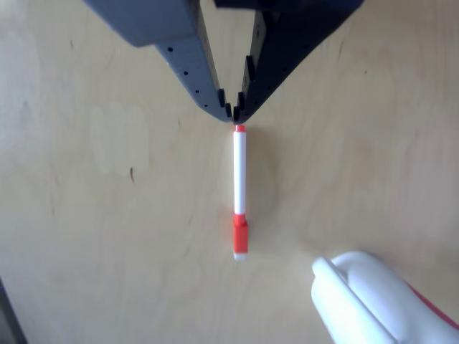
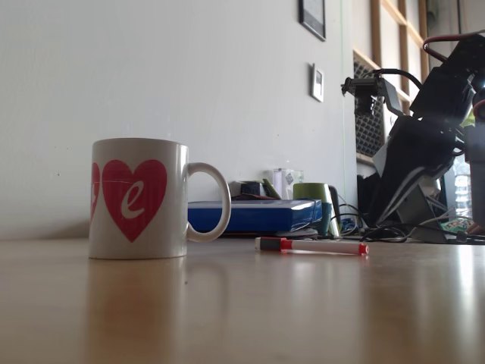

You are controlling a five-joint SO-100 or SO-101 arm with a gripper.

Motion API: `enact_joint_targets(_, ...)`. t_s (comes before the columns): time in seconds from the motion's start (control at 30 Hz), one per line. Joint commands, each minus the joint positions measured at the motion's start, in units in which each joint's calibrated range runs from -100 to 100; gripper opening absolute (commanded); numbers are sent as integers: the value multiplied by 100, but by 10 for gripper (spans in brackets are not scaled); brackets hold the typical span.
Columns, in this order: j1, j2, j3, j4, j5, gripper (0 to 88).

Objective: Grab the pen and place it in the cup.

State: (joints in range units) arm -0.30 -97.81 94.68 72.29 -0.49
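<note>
Pen [image 1: 239, 190] lies flat on the wooden table [image 1: 107, 215], not yet picked up. In the other view it runs straight top-to-bottom w/ its small red tip nearest the gripper [image 1: 236, 112] and the red-orange cap at the far end. Gripper's dark fingers come down from the top edge to a point just above the red tip; tips look nearly touching each other, only a thin slit btwn them, nothing held. Whether they touch the tip itself I can't tell. Cup [image 2: 139, 199], a white mug w/ a red heart on its side, stands upright in the fixed view, left of the pen [image 2: 312, 246] and near it but apart, handle turned toward the pen. In the other view a white curved bit at bottom right is prob the mug's handle, w/ a sliver of red behind it. Arm body [image 2: 424, 152] sits at right in the fixed view, in front of desk clutter incl. a blue flat box [image 2: 250, 214]. Step in hand, as I judge it: the grasp. To do it well: spread the jaws wider than the barrel first, since as they stand they'd only push the pen. Move fwd so the fingers straddle the white barrel about mid-length, not the tip, so it won't swing when lifted. Then go down till the tips are beside the barrel, close, and lift clear of the rim before heading to the mug.
</note>
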Motion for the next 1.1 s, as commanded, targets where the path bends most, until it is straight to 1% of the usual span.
enact_joint_targets(0.0, 25, 437, -591, -343, -19, 10)
enact_joint_targets(0.03, 42, 702, -727, -386, 38, 11)
enact_joint_targets(0.1, -16, 1424, -1034, -455, -19, 14)
enact_joint_targets(0.23, -8, 3184, -1750, -850, 33, 17)
enact_joint_targets(0.33, -75, 4669, -2909, -1418, 38, 17)
enact_joint_targets(0.43, -409, 5756, -4031, -1427, 49, 17)
enact_joint_targets(0.57, -692, 6785, -4828, -1530, 49, 18)
enact_joint_targets(0.67, -909, 7258, -4946, -1814, 96, 18)
enact_joint_targets(0.77, -817, 7416, -4765, -2020, 243, 18)
enact_joint_targets(0.97, -767, 7383, -4140, -2493, 254, 20)
enact_joint_targets(1.07, -709, 7383, -3986, -2571, 259, 64)
